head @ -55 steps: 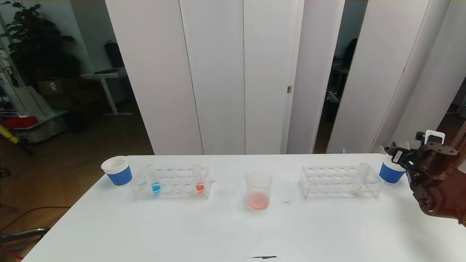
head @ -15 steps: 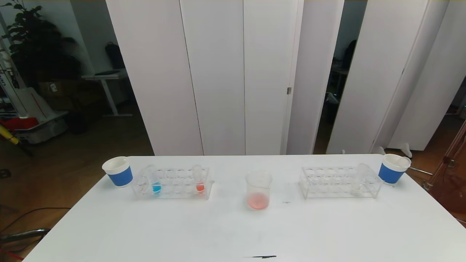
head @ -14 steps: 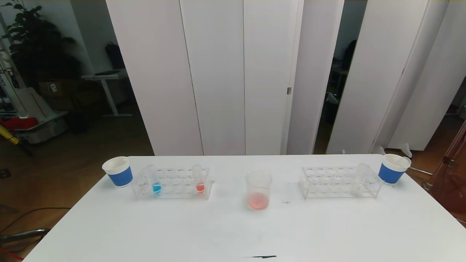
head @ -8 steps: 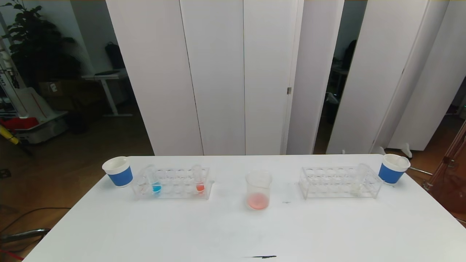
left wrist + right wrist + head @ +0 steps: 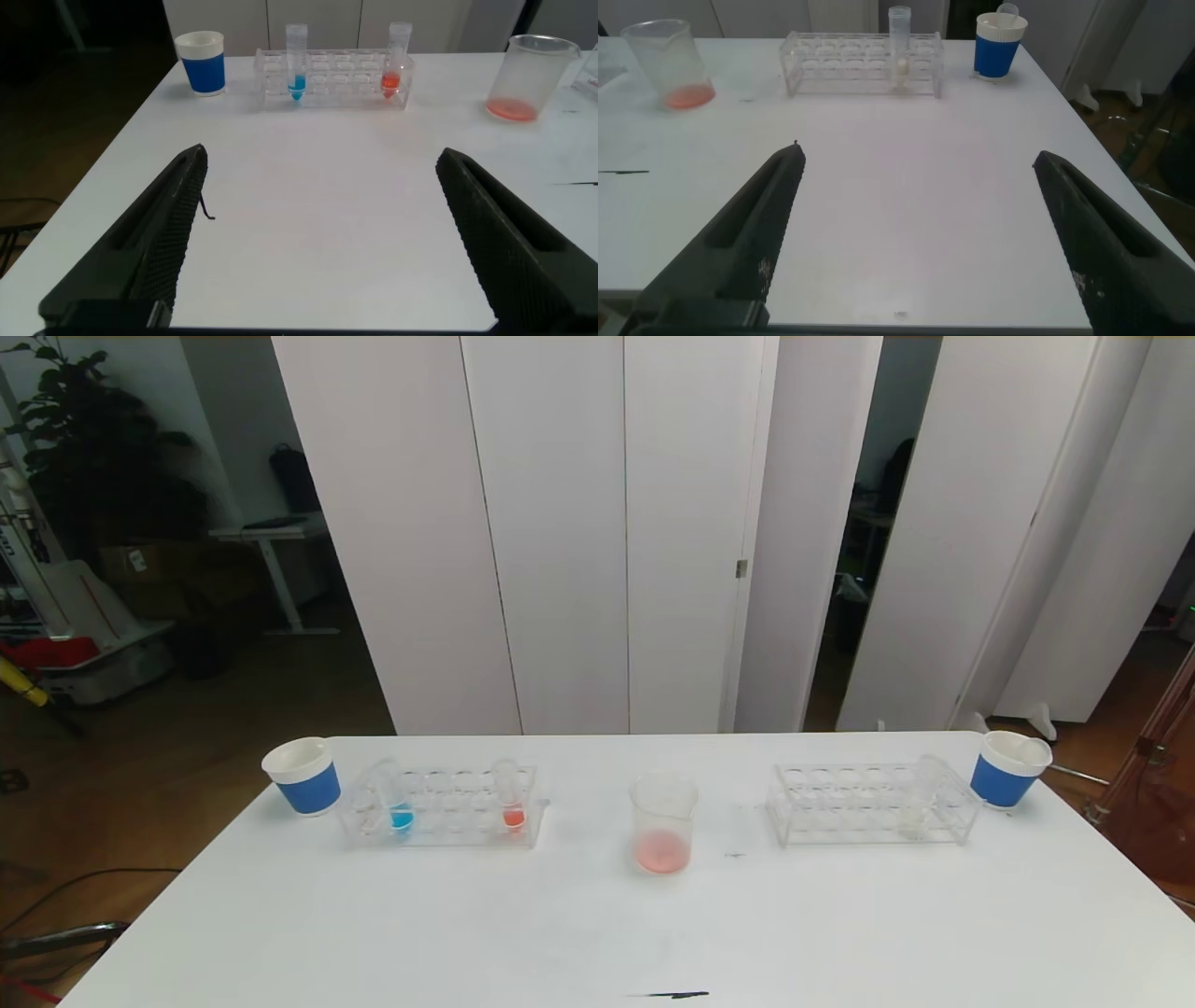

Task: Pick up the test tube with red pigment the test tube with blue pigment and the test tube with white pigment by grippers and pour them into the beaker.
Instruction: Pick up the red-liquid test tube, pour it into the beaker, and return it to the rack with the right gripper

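From my head, the small clear flared-rim beaker (image 5: 664,823) stands mid-table with a thin red-orange pool at its bottom, so one pour looks done. At its 9 o'clock, a clear plastic rack (image 5: 441,805) holds the slim tube with cyan-blue liquid (image 5: 393,797) and a slim tube with red-orange liquid (image 5: 508,794). At 3 o'clock, a second clear rack (image 5: 873,804) holds the whitish tube (image 5: 922,791), its contents faint here.

My left wrist shows my left claw (image 5: 322,238) spread wide and empty, low over the table's near edge, the blue tube at 12 o'clock.

My right wrist shows my right claw (image 5: 920,238) likewise spread and empty, the white tube far ahead. Blue and white remain unpoured.
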